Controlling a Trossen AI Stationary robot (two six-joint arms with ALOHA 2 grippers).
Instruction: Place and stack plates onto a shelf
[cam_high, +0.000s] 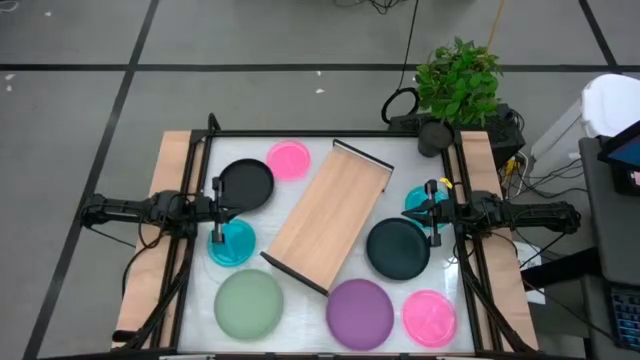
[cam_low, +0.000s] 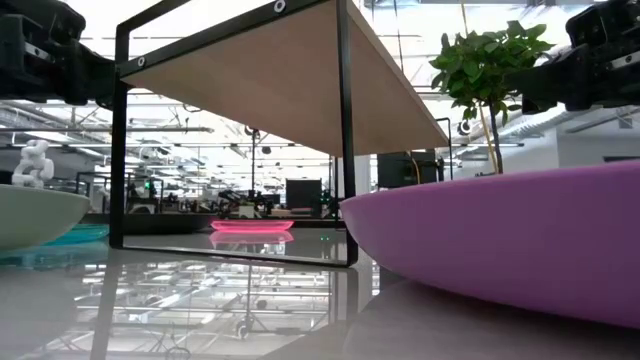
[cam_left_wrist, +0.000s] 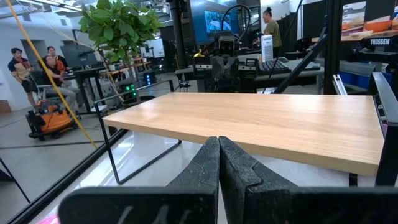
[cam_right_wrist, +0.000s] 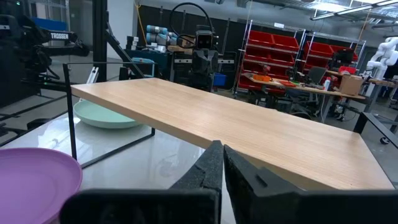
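Empty shelf (cam_high: 330, 213), plates (cam_high: 359, 311) around, both hands shut

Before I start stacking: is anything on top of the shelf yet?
No. The shelf board is bare from above and in both wrist views; all plates sit on the table around it. Its underside is hidden from above.

Lighting, as I am seeing it: bright, even overhead light is washing the white table (cam_high: 300, 305), and ceiling lamps are mirroring as glare across its glossy top in the low view. The near purple plate (cam_low: 520, 240) is looming soft and blurred there.
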